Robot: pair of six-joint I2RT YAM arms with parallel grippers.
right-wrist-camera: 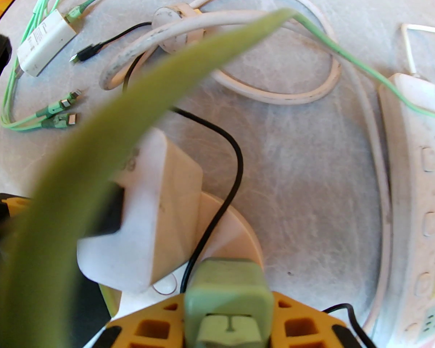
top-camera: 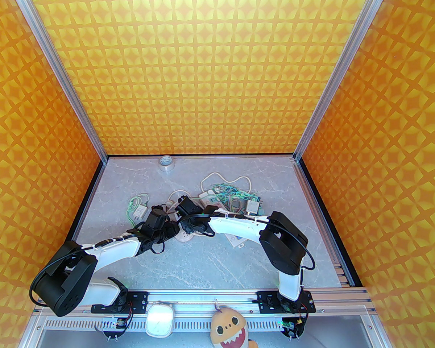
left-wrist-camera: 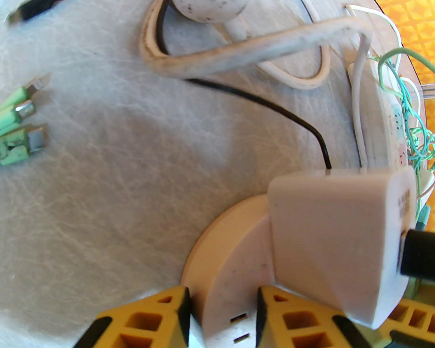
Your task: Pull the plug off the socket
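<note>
Currently: plug gripped, separation from socket not confirmed

Item 1, socket (left-wrist-camera: 228,292). Round and white, laid flat on the desk (left-wrist-camera: 112,194) between the two arms. A white adapter (left-wrist-camera: 333,237) is seated on its top face, and a black lead (left-wrist-camera: 275,107) is run to that adapter.

Item 2, green plug (right-wrist-camera: 226,292). Found at the socket's near edge in the right wrist view, just beside the white adapter. Its green cable (right-wrist-camera: 130,129) is arched up across the lens. Whether the pins are seated in the socket or already clear cannot be told, as the joint is hidden behind the plug body.

Item 3, left fingers (left-wrist-camera: 145,321). Closed narrowly on the raised body of the socket, one on each side. The socket is judged to be held down as a brace.

Item 4, right fingers (right-wrist-camera: 148,328). Pinched on the green plug, which is held between them.

Progress. Both grips are judged to be established, so that part is done. The pull itself is left, to be made away from the socket while the socket is kept pinned. No gap between plug and socket is shown.
</note>
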